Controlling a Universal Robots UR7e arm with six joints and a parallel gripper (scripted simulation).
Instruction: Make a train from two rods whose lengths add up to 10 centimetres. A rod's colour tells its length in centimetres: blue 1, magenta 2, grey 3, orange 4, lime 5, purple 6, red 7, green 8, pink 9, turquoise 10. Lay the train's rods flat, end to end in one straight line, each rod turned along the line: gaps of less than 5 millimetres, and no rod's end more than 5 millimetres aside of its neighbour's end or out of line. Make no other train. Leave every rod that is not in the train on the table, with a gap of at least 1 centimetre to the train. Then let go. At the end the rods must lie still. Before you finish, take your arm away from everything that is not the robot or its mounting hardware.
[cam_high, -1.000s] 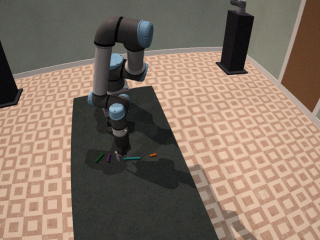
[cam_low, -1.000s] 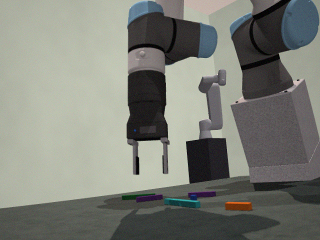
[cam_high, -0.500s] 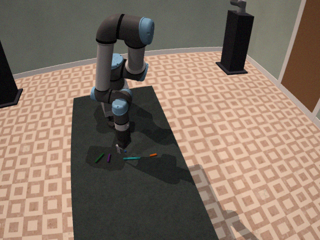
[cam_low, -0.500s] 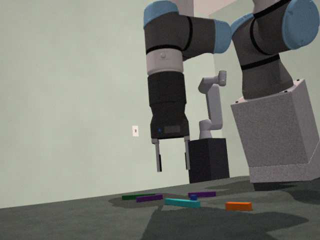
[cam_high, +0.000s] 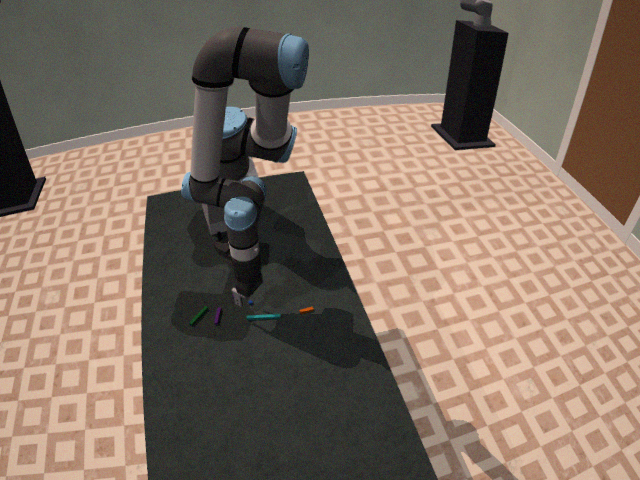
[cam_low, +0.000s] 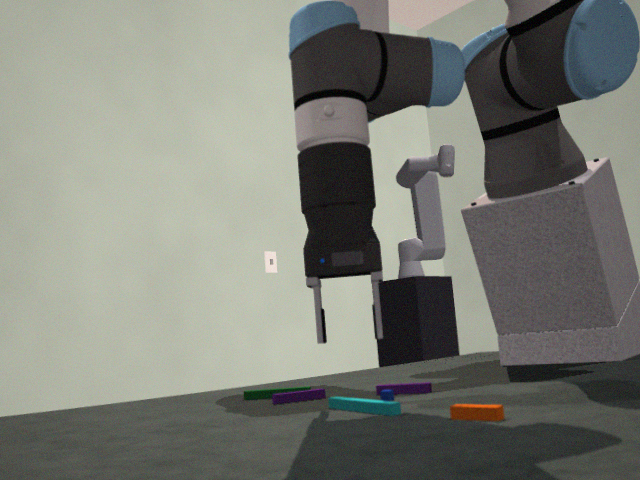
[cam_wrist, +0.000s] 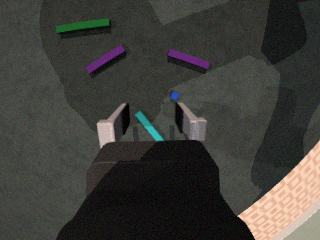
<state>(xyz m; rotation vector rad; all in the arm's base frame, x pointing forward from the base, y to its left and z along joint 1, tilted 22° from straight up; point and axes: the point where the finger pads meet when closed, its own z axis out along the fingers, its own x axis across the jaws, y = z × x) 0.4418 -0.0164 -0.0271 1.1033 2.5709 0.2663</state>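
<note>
In the exterior view, the orange rod (cam_high: 306, 310) (cam_low: 476, 412) lies nearest, apart from the turquoise rod (cam_high: 263, 317) (cam_low: 364, 405) (cam_wrist: 149, 126). Beyond the turquoise rod sits the small blue rod (cam_high: 250, 302) (cam_low: 387, 395) (cam_wrist: 174, 95). One purple rod (cam_high: 218, 315) (cam_low: 298, 396) (cam_wrist: 105, 59) lies near the green rod (cam_high: 199, 315) (cam_low: 258, 395) (cam_wrist: 83, 25); a second purple rod (cam_low: 408, 388) (cam_wrist: 189, 59) lies farther back — all flat on the dark mat (cam_high: 268, 403) (cam_low: 180, 439) (cam_wrist: 40, 165). The gripper (cam_high: 242, 303) (cam_low: 350, 339) (cam_wrist: 152, 112) hangs above — fingers fully spread, holding nothing.

wrist (cam_high: 244, 250) (cam_low: 331, 121): shifted toward the arm's base | blue rod (cam_high: 250, 302) (cam_low: 387, 395) (cam_wrist: 174, 95): uncovered in top view
</note>
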